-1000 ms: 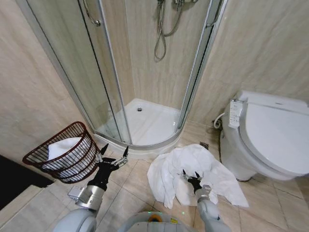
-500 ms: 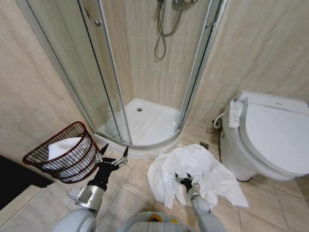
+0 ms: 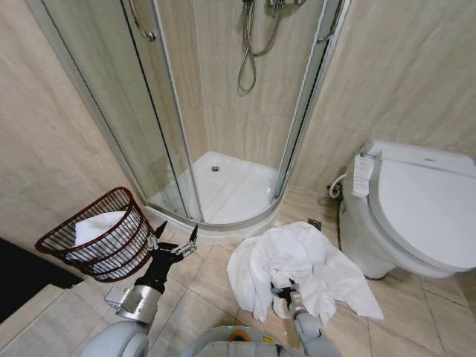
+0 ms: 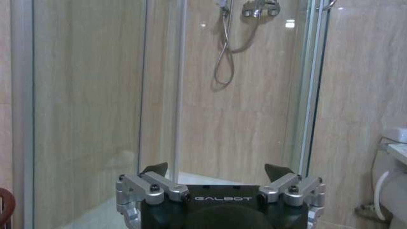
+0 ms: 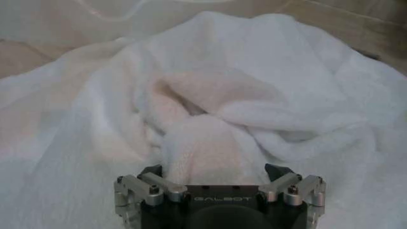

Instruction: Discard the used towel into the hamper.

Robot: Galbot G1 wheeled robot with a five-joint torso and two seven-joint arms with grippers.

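Towel: white, crumpled on floor tiles between shower tray and toilet. Right gripper down in near folds, fingers spread, ridge of cloth between them, not clamped. Step: grasp. Next likely: close on fold, lift clear, swing left. Hamper well apart at left wall, white cloth already inside. Left gripper idle just beside hamper, fingers wide, empty.

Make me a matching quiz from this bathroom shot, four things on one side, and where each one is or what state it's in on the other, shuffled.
Things:
1. towel
2. hamper
3. left gripper
4. right gripper

Places or states:
A. open, beside the hamper
B. down in the towel's folds
C. crumpled on the floor tiles
D. tilted by the wall, white cloth inside

Pairs: 1-C, 2-D, 3-A, 4-B
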